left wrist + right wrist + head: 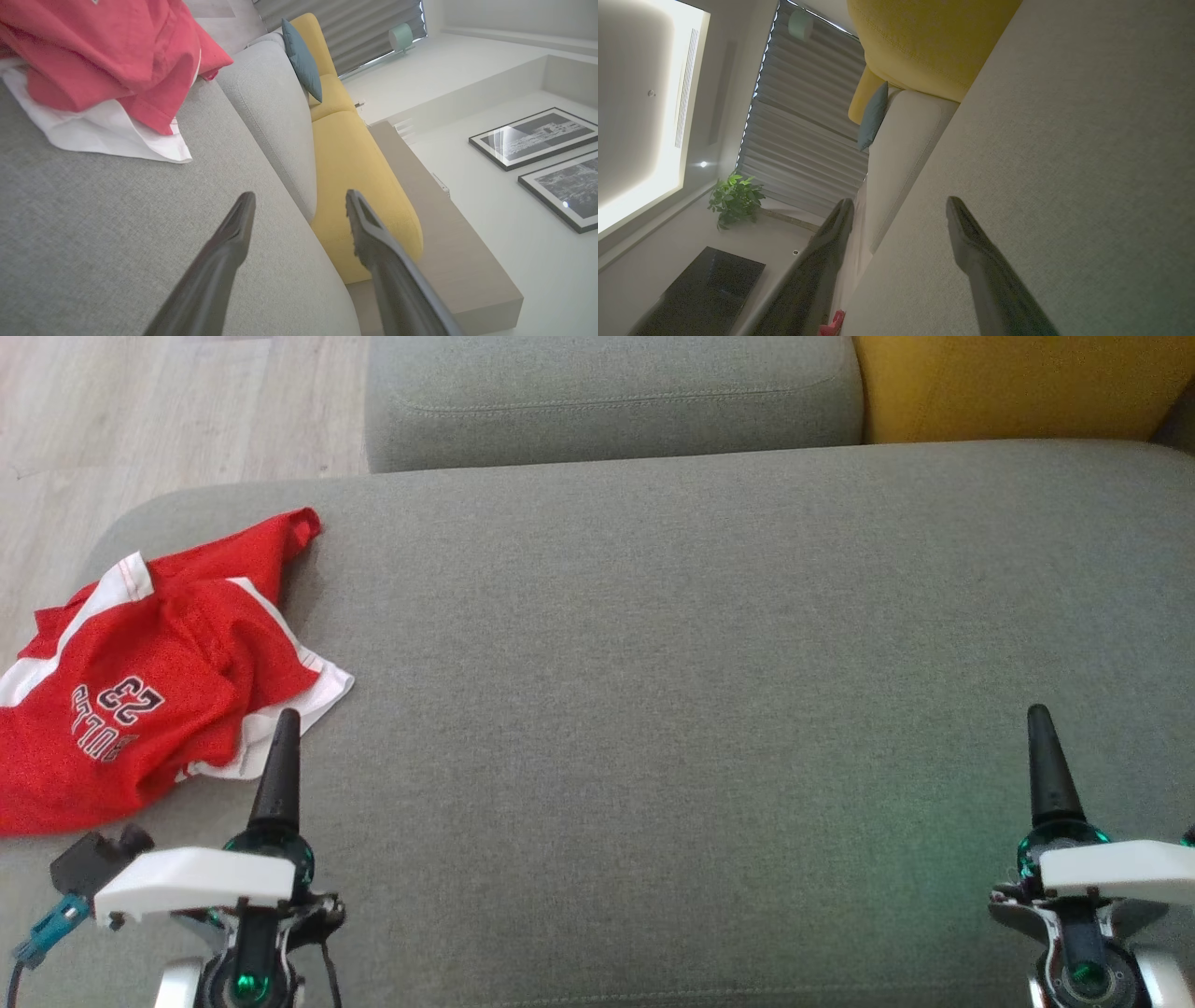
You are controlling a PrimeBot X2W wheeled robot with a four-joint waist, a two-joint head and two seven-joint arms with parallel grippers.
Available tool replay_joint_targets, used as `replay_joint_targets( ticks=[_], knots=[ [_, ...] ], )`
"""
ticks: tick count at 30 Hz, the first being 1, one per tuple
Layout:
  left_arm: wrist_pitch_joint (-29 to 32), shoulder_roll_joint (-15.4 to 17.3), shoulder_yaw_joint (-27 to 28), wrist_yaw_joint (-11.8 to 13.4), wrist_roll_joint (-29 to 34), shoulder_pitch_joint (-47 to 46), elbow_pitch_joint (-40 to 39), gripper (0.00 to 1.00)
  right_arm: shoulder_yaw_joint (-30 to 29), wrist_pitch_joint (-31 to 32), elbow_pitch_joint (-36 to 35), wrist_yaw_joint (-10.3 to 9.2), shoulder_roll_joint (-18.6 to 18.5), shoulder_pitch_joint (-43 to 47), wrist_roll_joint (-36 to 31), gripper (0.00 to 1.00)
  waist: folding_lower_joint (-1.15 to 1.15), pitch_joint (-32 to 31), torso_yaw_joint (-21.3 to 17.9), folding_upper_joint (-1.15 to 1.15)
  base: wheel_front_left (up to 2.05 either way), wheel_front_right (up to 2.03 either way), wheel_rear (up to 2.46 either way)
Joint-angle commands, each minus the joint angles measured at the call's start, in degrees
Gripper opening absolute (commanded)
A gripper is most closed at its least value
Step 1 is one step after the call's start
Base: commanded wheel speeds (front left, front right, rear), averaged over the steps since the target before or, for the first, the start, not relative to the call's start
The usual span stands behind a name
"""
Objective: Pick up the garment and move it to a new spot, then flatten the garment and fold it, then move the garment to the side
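Note:
The garment (159, 681) is a red jersey with white trim and the number 23, lying crumpled at the left end of the grey seat (709, 644), partly over its edge. My left gripper (283, 728) hovers open just right of the garment's white hem, touching nothing. In the left wrist view the garment (117, 51) lies ahead and to the upper left of the open left gripper (300, 196). My right gripper (1041, 719) stands open over bare seat at the lower right, far from the garment. In the right wrist view the right gripper (900, 201) holds nothing, and a red scrap of garment (833, 324) shows at the bottom.
A grey back cushion (607, 401) and a yellow cushion (1018, 383) run along the far side of the seat. Wooden floor (140, 420) lies beyond the seat's left end. A blue pillow (303, 60) leans on the yellow sofa, beside a wooden ledge (444, 224).

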Motion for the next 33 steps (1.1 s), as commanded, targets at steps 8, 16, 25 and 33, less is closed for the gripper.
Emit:
replay_joint_targets(
  ticks=[8, 16, 25, 33],
  knots=[
    [-1.53, 1.24, -0.65, -0.31, 7.02, -4.08, -3.44, 1.00, 1.23, -0.71, -4.09, 0.18, -1.85, -2.84, -7.29, 1.00, 0.00, 0.05, -0.09, 0.00, 0.00, 0.00, 0.00],
    [-2.89, 1.47, -1.57, -0.30, 13.91, -4.26, -4.05, 1.00, 2.20, -0.80, -5.80, 0.21, -1.96, -2.48, -14.04, 1.00, 0.00, 0.08, -0.25, 0.00, 0.00, 0.00, 0.00],
    [-4.59, 1.91, -2.86, 0.10, 22.25, -4.44, -4.45, 1.00, 3.58, -1.05, -7.08, 0.24, -2.12, -2.03, -21.41, 1.00, 0.00, 0.21, -0.41, 0.00, 0.00, 0.00, 0.00],
    [-5.96, 2.17, -3.78, 0.81, 28.41, -4.55, -4.68, 1.00, 4.65, -1.43, -7.94, 0.27, -2.12, -1.57, -27.26, 1.00, 0.00, 0.38, -0.49, 0.00, 0.00, 0.00, 0.00]
  ],
)
